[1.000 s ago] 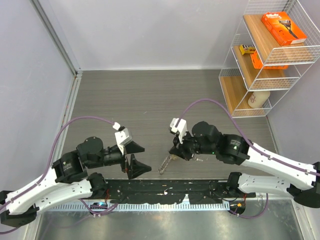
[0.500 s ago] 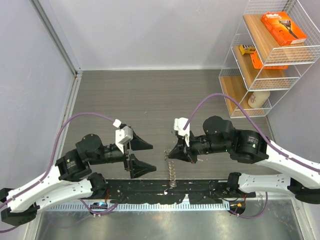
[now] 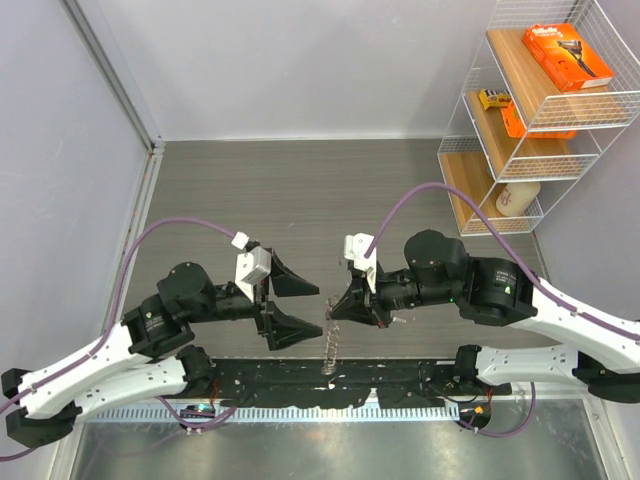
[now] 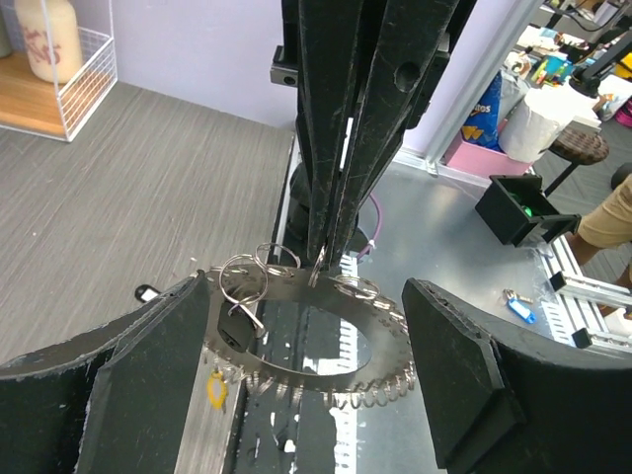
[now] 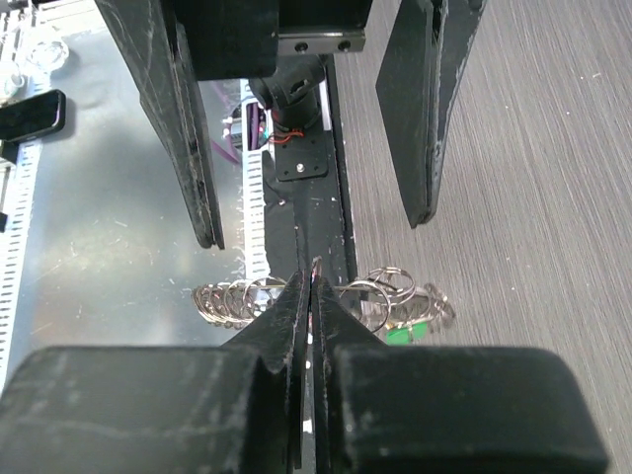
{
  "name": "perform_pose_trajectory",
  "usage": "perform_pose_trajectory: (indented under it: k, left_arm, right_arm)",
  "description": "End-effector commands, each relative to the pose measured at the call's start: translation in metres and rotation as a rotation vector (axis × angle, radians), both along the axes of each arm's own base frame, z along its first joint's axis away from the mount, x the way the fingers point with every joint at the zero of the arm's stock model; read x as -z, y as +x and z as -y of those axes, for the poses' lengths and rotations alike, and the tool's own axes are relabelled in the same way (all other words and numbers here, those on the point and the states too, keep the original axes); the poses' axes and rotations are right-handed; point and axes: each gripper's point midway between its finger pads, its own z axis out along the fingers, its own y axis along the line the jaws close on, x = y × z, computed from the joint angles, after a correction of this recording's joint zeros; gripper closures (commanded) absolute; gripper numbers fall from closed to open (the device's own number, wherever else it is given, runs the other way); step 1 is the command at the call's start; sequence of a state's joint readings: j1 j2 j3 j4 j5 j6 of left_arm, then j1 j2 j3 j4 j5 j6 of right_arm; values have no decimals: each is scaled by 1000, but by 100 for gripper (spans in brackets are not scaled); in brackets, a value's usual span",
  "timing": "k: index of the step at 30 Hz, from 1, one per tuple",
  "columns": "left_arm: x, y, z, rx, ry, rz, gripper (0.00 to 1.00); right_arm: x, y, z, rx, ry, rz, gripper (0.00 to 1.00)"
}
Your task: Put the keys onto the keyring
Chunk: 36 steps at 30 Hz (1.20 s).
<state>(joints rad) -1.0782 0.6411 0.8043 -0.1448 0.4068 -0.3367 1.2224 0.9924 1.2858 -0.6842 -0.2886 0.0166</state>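
My right gripper [image 3: 336, 308] is shut on the keyring [image 3: 329, 345] and holds it above the table's near edge. The keyring hangs below the fingertips as a silver ring with several small rings and keys. In the right wrist view my gripper [image 5: 313, 281] pinches its top, and a green tag [image 5: 410, 333] hangs on the ring [image 5: 380, 294]. My left gripper [image 3: 318, 314] is open, its fingers just short of the ring without touching it. In the left wrist view the ring [image 4: 296, 348] hangs just beyond my open fingers [image 4: 454, 365]. A small dark key-like piece [image 4: 146, 292] lies on the table.
A white wire shelf [image 3: 530, 120] stands at the back right with an orange box, small packets and a bottle. The black base rail [image 3: 330, 385] runs along the near edge under the hanging ring. Grey walls close the left and back.
My right gripper has lifted the keyring and moved it left, so it now hangs straight down. My left gripper has moved right and closer to the ring, still open.
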Motion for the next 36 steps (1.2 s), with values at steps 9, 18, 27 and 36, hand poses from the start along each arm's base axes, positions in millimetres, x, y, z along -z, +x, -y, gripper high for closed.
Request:
perform_pose_trajectory:
  k: [9,18,27,36]
  left_arm:
    - [-46,-17,2,100,-160,76,17]
    - [-49,-21,3,129,-177,85,24]
    - [-41,-20,4,126,-148,69,22]
    - [-37,-12,4,78,-128,55,19]
  right_arm:
    - [-68,-13,-13,-56,220,-3,94]
    - [-78,-13,-17,-59,249,-10,94]
    - [-89,-8,-15,-25,276,5,94]
    - [-90,-6,-16,-13,276,6,94]
